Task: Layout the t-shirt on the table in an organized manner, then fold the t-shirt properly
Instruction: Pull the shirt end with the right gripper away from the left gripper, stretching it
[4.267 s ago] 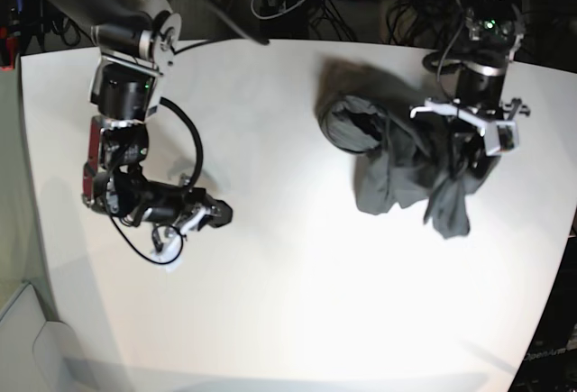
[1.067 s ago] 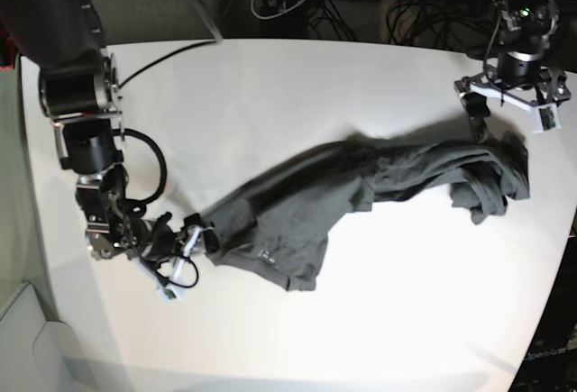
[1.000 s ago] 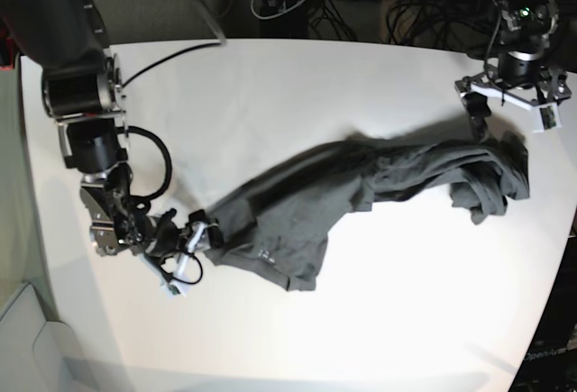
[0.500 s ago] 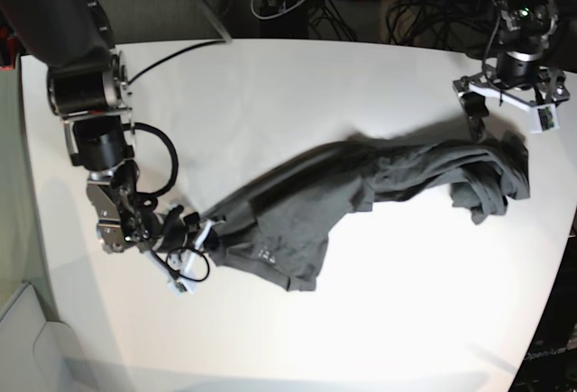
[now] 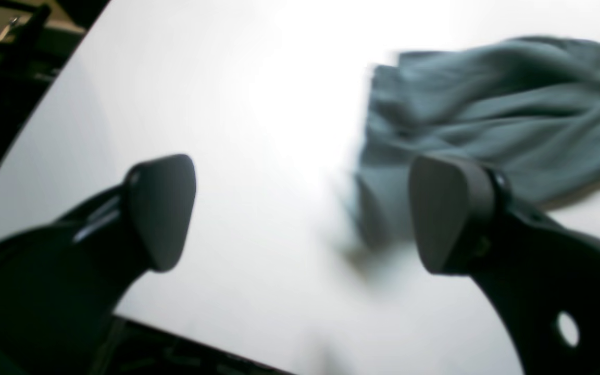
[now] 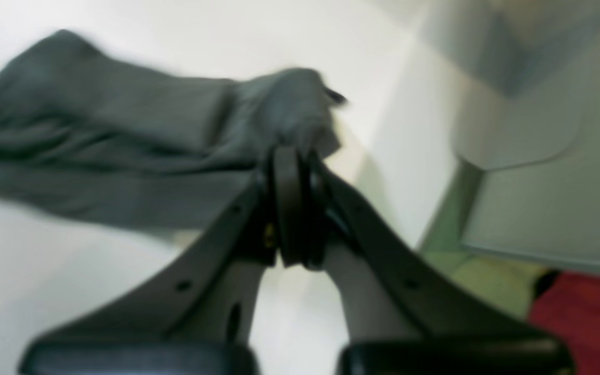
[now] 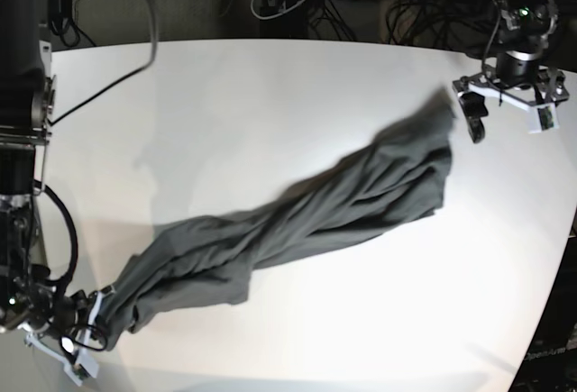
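So the t-shirt (image 7: 297, 221) is stretched into a long twisted rope running diagonally across the table (image 7: 270, 95). The right gripper (image 7: 90, 329) has one end pinched tight between its closed jaws, down at the near corner. The other end lies loose just beside the left gripper (image 7: 505, 108), which hangs wide open at the far edge, not touching the cloth

Base cam overhead, whole table (image 7: 270, 95). Wrist cams low, close, past own jaws; all share t-shirt (image 7: 297, 221).
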Robot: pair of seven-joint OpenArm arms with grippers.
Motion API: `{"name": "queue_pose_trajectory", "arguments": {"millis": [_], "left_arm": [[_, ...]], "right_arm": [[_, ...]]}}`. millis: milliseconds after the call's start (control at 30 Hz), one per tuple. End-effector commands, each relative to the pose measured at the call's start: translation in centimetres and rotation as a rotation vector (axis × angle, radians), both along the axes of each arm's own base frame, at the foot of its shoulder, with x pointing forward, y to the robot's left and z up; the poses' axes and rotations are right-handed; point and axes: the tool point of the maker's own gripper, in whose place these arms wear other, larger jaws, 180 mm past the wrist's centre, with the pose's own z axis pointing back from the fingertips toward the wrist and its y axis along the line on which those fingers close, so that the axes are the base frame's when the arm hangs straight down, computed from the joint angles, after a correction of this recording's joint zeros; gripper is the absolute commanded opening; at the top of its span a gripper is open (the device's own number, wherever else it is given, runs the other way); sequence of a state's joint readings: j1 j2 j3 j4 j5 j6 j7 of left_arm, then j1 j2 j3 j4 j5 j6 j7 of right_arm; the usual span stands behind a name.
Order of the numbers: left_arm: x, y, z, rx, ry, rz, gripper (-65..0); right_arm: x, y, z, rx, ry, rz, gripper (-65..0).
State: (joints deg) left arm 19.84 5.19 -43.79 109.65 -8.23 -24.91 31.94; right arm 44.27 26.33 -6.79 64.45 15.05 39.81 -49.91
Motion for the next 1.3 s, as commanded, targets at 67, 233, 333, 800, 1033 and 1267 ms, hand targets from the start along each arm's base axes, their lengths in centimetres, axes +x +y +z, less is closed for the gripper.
{"name": "queue_pose_trajectory", "arguments": {"millis": [67, 233, 333, 800, 1033, 1267], "left_arm": [[1.0, 0.2, 1.8, 0.02, -0.068, -0.003, -1.4], [1.5, 0.1, 2.2, 0.019, -0.081, -0.004, -1.4], [1.6, 0.1, 2.3, 0.017, -0.087, -0.005, -1.4], [0.1, -0.1, 2.7, -0.043, -0.108, -0.023, -1.4], [-0.3, -0.1, 2.5, -0.041, -0.099, -0.023, -1.4], [-0.2, -0.3, 2.4, -0.046, -0.098, -0.026, -1.4]], "right_arm": [[0.4, -1.2, 9.2, -0.102, -0.197, 0.009, -65.0], [-0.7, -1.7, 17.9, -0.235, -0.363, -0.012, -65.0], [-0.8, -2.2, 22.2, -0.255, -0.434, -0.039, -65.0], [0.3, -4.1, 30.9, -0.223, -0.53, -0.102, -64.9], [1.0, -3.7, 28.8, -0.344, -0.479, -0.047, -64.9], [0.3, -5.2, 28.4, -0.365, -0.424, -0.108, -65.0]]}}
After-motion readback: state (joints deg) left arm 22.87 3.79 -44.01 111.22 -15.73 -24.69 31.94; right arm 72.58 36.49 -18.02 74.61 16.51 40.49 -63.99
